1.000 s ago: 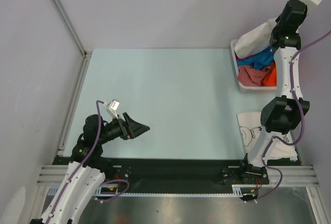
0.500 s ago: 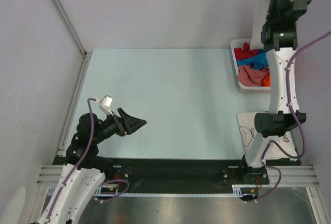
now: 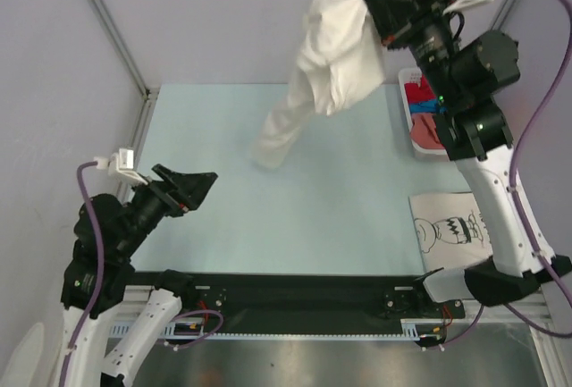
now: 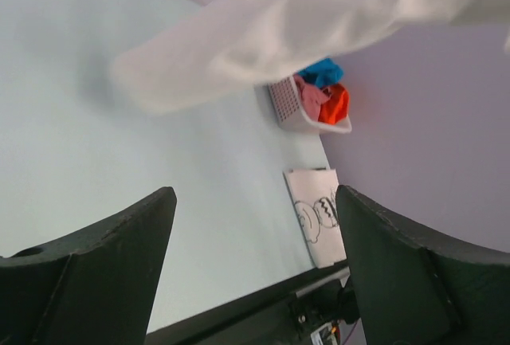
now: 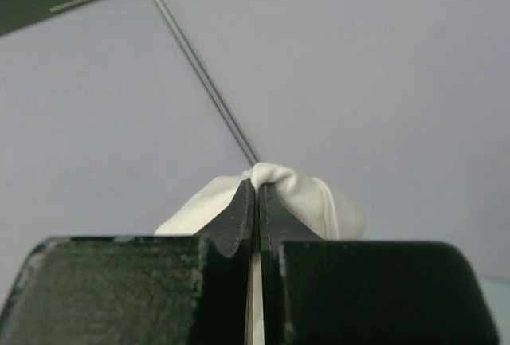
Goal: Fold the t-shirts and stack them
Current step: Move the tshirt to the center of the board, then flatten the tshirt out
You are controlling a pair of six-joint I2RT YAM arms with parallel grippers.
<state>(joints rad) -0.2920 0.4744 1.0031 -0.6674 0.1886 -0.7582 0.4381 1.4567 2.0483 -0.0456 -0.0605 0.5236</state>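
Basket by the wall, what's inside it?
Red, blue, pink and orange shirts, crumpled. What lies under them is hidden, and the right arm covers part of the basket from above.

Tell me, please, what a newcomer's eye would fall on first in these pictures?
First, the plain white t-shirt dangling in mid-air over the far side of the table, pinched in the shut right gripper. Next, the printed t-shirt lying flat at the near right edge, and the basket of coloured shirts at the far right. The left gripper is open and empty at the near left.
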